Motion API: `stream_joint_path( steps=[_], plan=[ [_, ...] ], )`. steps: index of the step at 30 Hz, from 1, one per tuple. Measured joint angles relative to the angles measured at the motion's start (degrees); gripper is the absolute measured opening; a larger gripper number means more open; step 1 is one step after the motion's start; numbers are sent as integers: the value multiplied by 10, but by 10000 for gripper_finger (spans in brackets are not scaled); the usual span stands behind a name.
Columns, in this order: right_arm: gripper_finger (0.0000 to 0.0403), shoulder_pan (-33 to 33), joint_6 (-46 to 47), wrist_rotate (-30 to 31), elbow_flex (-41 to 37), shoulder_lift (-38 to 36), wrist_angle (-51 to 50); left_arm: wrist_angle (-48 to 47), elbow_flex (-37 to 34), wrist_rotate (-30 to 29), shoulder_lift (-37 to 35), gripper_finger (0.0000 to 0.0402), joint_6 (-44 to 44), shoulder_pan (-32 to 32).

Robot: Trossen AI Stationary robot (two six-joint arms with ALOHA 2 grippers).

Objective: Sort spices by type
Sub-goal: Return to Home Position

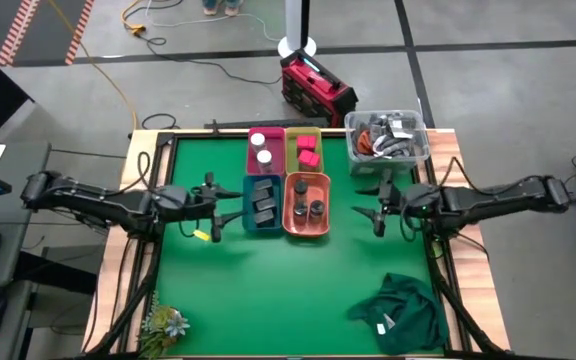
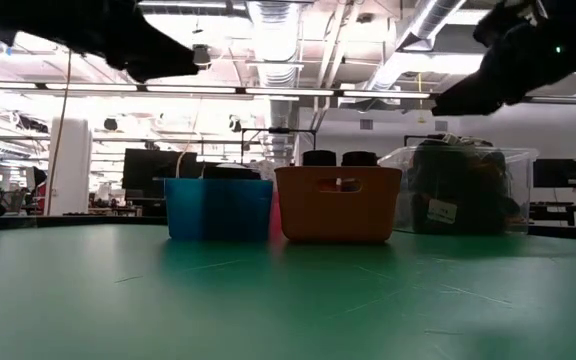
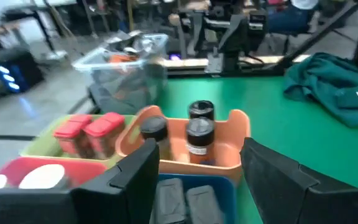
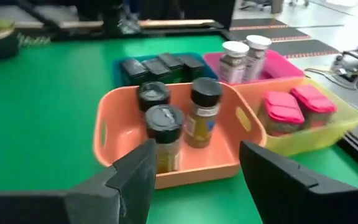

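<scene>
Four bins stand together at the table's far middle. The pink bin [image 1: 265, 148] holds white-capped jars [image 4: 244, 57]. Jars with pink-red lids [image 4: 297, 107] sit in the yellow-green bin [image 1: 306, 150], dark grey tins [image 3: 185, 199] in the blue bin [image 1: 263, 200], and three dark round jars [image 4: 173, 118] in the orange bin [image 1: 308, 205]. My left gripper [image 1: 226, 214] hovers open just left of the blue bin, above the table. My right gripper [image 1: 368, 212] hovers open to the right of the orange bin. Both are empty; in the wrist views the left gripper [image 3: 201, 180] and the right gripper [image 4: 194, 180] point at the bins.
A clear box of cables [image 1: 388, 137] stands at the far right, next to the bins. A crumpled dark green cloth [image 1: 403, 312] lies near the right near corner, and a small plant [image 1: 163, 325] at the left near corner. Bare green mat [image 1: 268, 290] lies in front of the bins.
</scene>
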Motion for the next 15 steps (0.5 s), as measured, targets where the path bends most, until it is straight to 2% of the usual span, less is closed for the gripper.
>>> stream_joint_path(
  steps=[4,7,15],
  plan=[
    [260,-32,30,-11,-38,-68,-3,-5,-28,-54,-44,215,21,-26],
    [260,-50,51,-53,-57,-120,-3,-6,-45,-84,-73,215,22,-45],
    [260,-51,88,-67,-70,-266,-83,-89,-62,-107,-137,215,-12,-78]
  ],
)
